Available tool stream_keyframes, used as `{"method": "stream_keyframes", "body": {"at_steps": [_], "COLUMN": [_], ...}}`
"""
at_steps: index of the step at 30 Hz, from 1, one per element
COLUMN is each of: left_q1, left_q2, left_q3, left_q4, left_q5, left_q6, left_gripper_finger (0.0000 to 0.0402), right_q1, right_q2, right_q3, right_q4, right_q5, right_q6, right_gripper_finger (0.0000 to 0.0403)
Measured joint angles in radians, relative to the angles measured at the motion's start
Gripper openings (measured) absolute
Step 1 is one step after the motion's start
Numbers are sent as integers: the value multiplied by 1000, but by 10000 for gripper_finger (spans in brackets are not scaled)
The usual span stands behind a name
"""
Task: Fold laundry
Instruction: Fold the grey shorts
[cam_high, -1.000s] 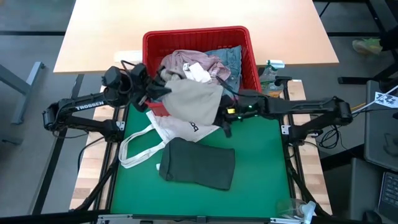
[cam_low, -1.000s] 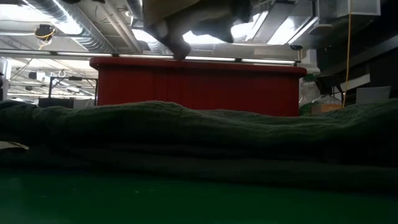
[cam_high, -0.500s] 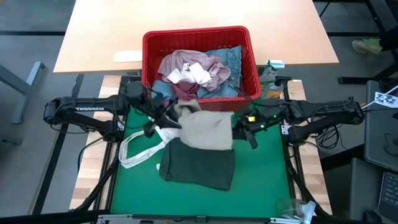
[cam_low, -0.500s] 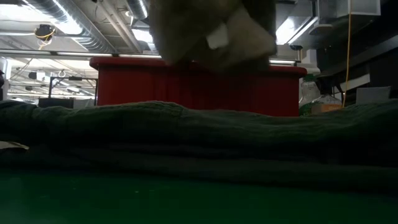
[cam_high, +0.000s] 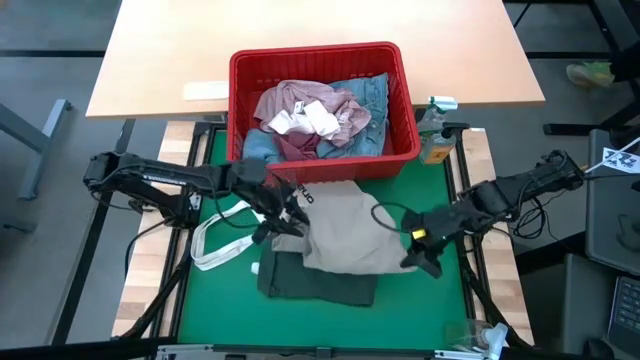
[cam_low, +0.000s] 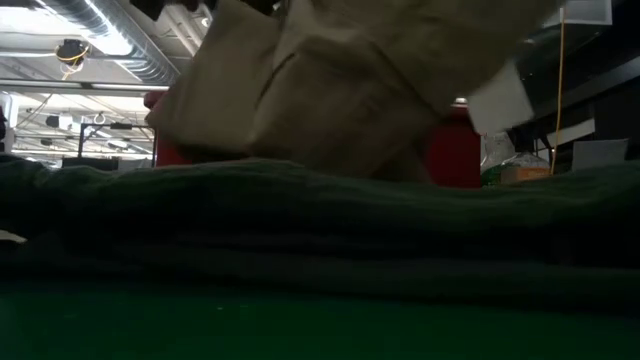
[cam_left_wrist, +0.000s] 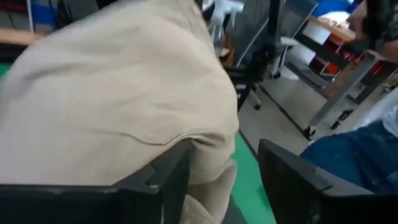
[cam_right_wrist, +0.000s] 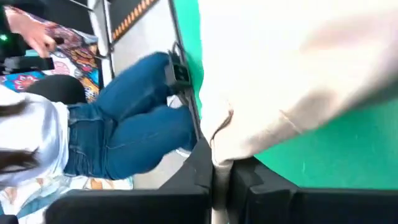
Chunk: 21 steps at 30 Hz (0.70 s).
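Beige trousers (cam_high: 350, 225) hang spread in the air over a folded dark green top (cam_high: 320, 282) on the green mat (cam_high: 420, 310). In the low view the trousers (cam_low: 330, 90) hang over the green top (cam_low: 320, 220). My left gripper (cam_left_wrist: 227, 186) stands open at the trousers' left edge. My right gripper (cam_right_wrist: 219, 180) is shut on their right edge, high over the mat. A mottled pink top (cam_high: 300, 100), light blue jeans (cam_high: 372, 95) and white socks (cam_high: 305, 120) lie in the red basket (cam_high: 236, 100). My left gripper's fingers are apart. The trousers' left edge (cam_left_wrist: 186, 146) drapes over one finger (cam_left_wrist: 165, 180), and a bit of cloth hangs into the gap. My right gripper pinches the trousers' right edge (cam_right_wrist: 219, 146) between its two fingers, coming from the table's right and slanting down. The cloth runs slack from there over the green top.
A white tote bag (cam_high: 225, 240) lies on the mat left of the green top, under my left arm. A bottle (cam_high: 432, 130) stands right of the basket. A wooden table (cam_high: 300, 30) lies beyond. A person in jeans (cam_right_wrist: 137, 130) stands beside the table.
Both grippers have moved from the basket's front toward the table's near edge and down, the right one also toward the right edge. The beige trousers, held bunched in the air before, have been drawn out and held spread in the air above the green top.
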Motion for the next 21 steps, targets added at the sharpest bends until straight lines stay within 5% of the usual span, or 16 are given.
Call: {"method": "stream_keyframes", "body": {"at_steps": [9, 17, 21], "left_q1": [-51, -67, -80], "left_q2": [134, 157, 157], "left_q3": [0, 0, 0], "left_q4": [-1, 2, 51], "left_q5": [-5, -8, -127], "left_q6": [1, 65, 118], "left_gripper_finger": [219, 208, 200], "right_q1": [79, 83, 82], "right_q2": [3, 3, 5], "right_q3": [0, 0, 0], "right_q4": [-308, -603, -619], "right_q5": [1, 49, 100], "right_q6": [225, 392, 392], "right_gripper_finger": [22, 23, 23]}}
